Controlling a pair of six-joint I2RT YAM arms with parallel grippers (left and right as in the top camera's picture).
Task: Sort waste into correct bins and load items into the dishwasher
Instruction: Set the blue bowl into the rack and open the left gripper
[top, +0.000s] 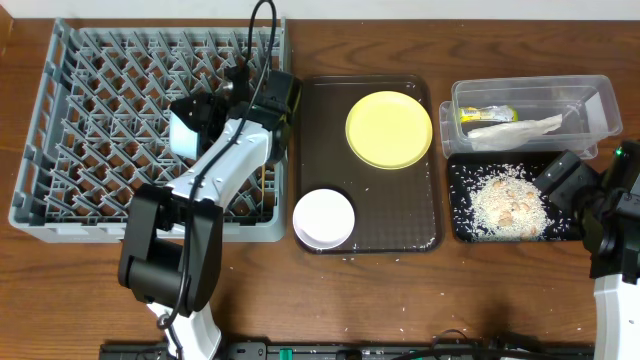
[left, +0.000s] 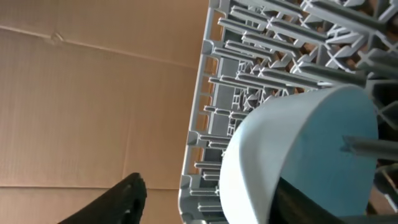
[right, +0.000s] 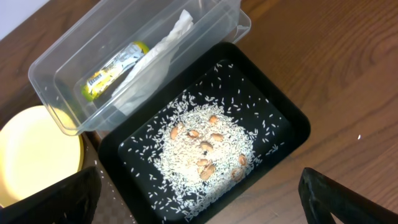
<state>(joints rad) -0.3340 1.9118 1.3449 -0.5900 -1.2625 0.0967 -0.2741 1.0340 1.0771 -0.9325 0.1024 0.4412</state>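
Filling the table's left side, the grey dish rack (top: 100, 110) stands just left of the brown serving tray (top: 420, 200), their edges close together. Right of that tray, at its far end, sits the clear tub (top: 600, 100); right of the tray's near end lies the black tray (top: 458, 200), tucked against the tub. The yellow plate (top: 389, 130) rests flat on the brown tray's far right part, and the pale bowl (top: 324, 218) sits upright at the tray's near left corner. The light blue bowl (top: 185, 135) is in the rack, left of the brown tray, tipped on its edge among the pegs. The left gripper (top: 205, 115) reaches over the rack at this bowl; in the wrist view its jaws are spread, one finger (left: 118, 199) well clear of the bowl's outer wall and the other dark against the bowl's near side, so nothing is pinched. The right gripper (right: 199, 177) hangs above the black tray, right of the brown tray, its jaws spread wide and empty. Inside the tub lie the white napkin (top: 515, 130) and, beside it, the green-yellow wrapper (top: 487, 114). A heap of rice (top: 510, 205) with brownish scraps fills the black tray, and stray grains dot the brown tray.
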